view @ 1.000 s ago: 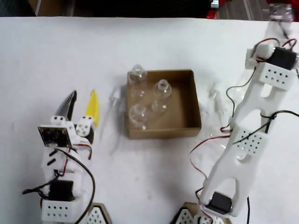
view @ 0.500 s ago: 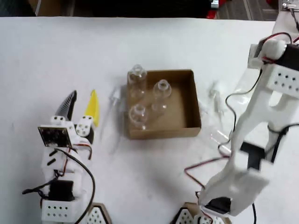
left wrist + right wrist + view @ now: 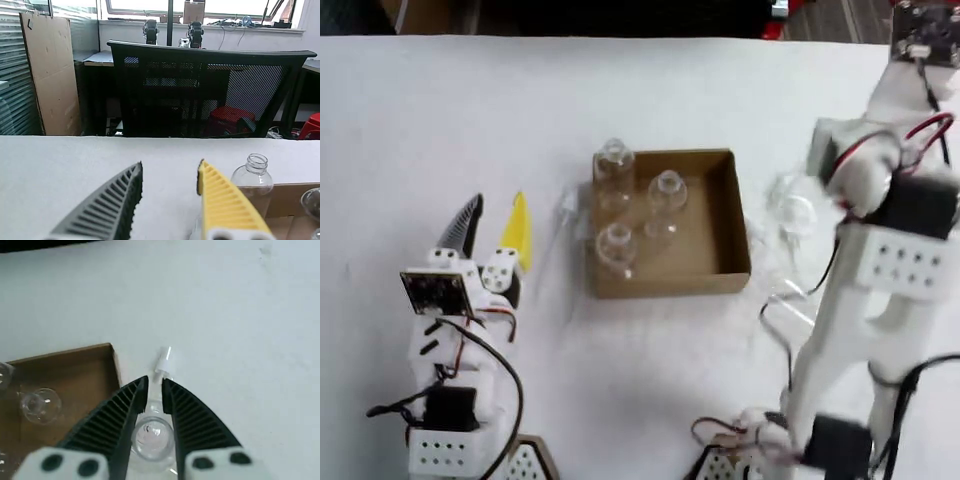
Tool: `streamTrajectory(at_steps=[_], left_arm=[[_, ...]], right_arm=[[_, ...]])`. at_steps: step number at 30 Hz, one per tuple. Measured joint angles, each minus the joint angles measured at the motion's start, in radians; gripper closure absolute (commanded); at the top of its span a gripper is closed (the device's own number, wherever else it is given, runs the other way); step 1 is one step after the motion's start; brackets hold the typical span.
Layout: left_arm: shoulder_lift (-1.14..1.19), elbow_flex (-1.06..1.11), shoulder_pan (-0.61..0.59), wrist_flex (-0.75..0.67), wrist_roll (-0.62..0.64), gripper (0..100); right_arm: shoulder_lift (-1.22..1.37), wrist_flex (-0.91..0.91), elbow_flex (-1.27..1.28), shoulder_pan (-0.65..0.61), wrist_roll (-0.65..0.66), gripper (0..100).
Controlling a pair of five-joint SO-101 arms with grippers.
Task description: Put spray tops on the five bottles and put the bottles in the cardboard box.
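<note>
I count three clear plastic bottles [image 3: 667, 190] in the brown cardboard box [image 3: 670, 283]. My right gripper [image 3: 154, 382] squeezes a fourth bottle [image 3: 152, 437] just beside the box. My left gripper [image 3: 497, 207] is spread wide.

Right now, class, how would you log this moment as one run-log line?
left gripper: open, left of cardboard box | right gripper: shut on bottle | spray top: loose on table

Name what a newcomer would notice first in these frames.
The right gripper clamps a clear bottle just right of the cardboard box, where three capless bottles stand. The left gripper, one finger black and one yellow, sits open to the left of the box.
</note>
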Motion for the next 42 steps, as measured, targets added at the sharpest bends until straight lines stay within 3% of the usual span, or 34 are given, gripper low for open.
streamTrajectory(at_steps=[7, 14, 19, 24, 42], left_arm=[[0.000, 0.000, 0.000, 0.000, 0.000, 83], [0.000, 0.000, 0.000, 0.000, 0.000, 83], [0.000, 0.000, 0.000, 0.000, 0.000, 83], [0.000, 0.000, 0.000, 0.000, 0.000, 83], [0.000, 0.000, 0.000, 0.000, 0.000, 83]], right_arm=[[-0.267, -0.278, 0.379, -0.169, -0.012, 98.2], [-0.485, -0.807, 0.819, -0.221, -0.021, 98.2], [-0.508, -1.117, 1.014, -0.259, -0.021, 98.2], [-0.397, -1.315, 1.023, -0.252, -0.021, 98.2], [0.014, -1.473, 0.944, -0.233, -0.021, 98.2]])
